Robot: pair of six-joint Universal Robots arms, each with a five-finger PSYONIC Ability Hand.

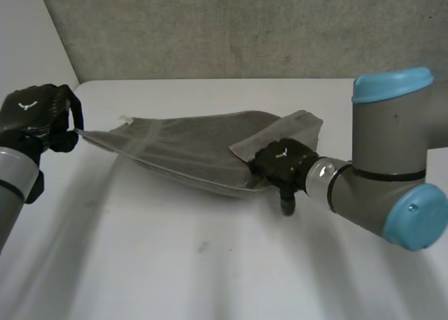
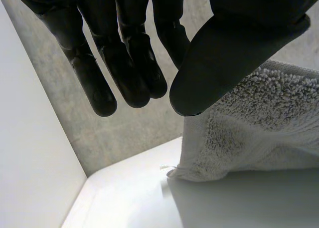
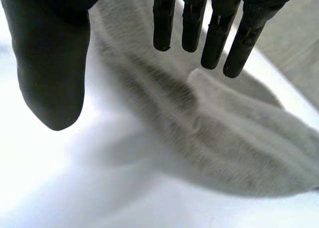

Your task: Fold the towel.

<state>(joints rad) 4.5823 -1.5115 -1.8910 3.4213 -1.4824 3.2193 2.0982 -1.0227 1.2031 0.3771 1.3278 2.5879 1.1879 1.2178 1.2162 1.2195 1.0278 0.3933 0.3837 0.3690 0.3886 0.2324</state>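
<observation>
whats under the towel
Bare white table shows under the towel where its corner lifts by the left hand. Toward the right hand it covers the table, so anything beneath is hidden.

A lab-like test bench. A white table (image 1: 210,278) fills the lower frame, a grey wall (image 1: 245,26) the top.
</observation>
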